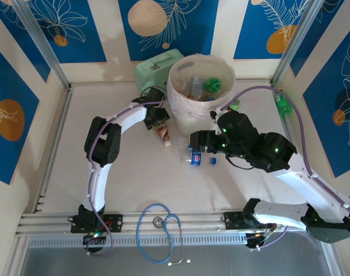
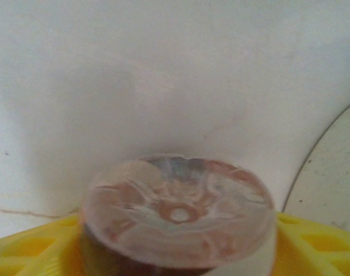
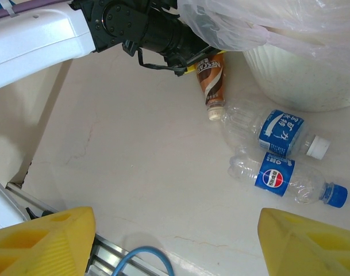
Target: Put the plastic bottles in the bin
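The left fingers (image 2: 321,241) were seen closing on both sides of the Nescafé bottle (image 3: 212,80). It was being gripped at its base end, so that the moulded base faced the left wrist camera and the capped neck pointed away over the table (image 1: 134,178). Whether the cap rested on the table could not be told. The hold was judged to suit a lift: the bottle was just beside the bin (image 1: 186,106), and a grip low on the body would let it be raised over the rim and released neck down. The right fingers (image 3: 42,241) were held wide apart with nothing between them, above two clear bottles lying side by side near the bin's foot. This was judged a stance readied for coming down on one of them. Several bottles (image 1: 196,86) could be made out inside the bin, which was lined with a translucent bag (image 3: 232,23). A green bottle (image 1: 284,104) lay well apart at the table's right edge, so the task was judged partly done. As for writing, "NESCAFE" was read in white on the brown label. The Pepsi bottle (image 3: 278,179), blue-capped, carried the round red, white and blue emblem on a blue band, with lettering too small to be read. The white-capped bottle (image 3: 281,133) bore white Chinese characters on blue, which could not be read with certainty.
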